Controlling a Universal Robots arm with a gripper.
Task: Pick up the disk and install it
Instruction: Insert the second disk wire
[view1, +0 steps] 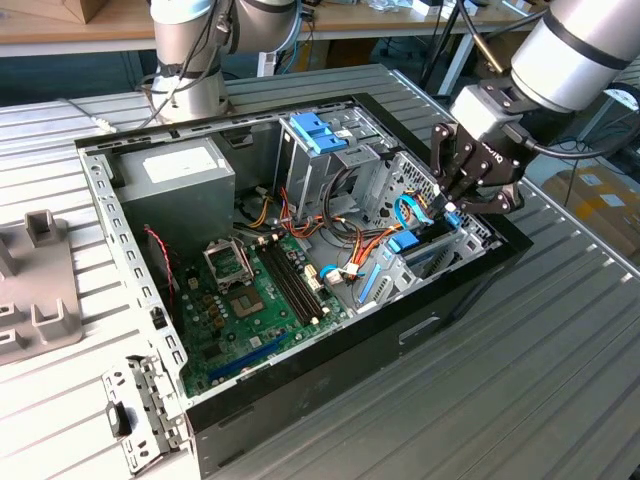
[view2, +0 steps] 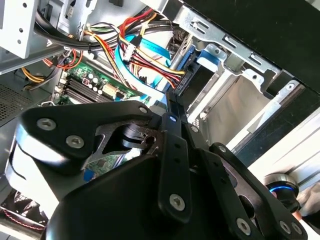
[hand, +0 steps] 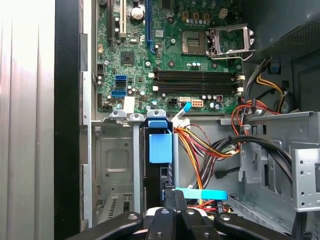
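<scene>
Power supply (view1: 175, 172): grey box at the exterior view's left end of the open case (view1: 330, 340), untouched
Motherboard (view1: 250, 310): flat on the case floor, bare socket showing
Disk (hand: 160, 150): standing on edge in the drive bay (hand: 116, 165), blue rails seated between metal walls, seemingly most of the way in
Gripper (view1: 452, 207): directly over the disk's outer end, jaws drawn together, apparently pressing it home
Left: final seating unconfirmed

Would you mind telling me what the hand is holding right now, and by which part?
The hand grips the dark blue-railed disk by its end, standing upright in the drive bay.
</scene>
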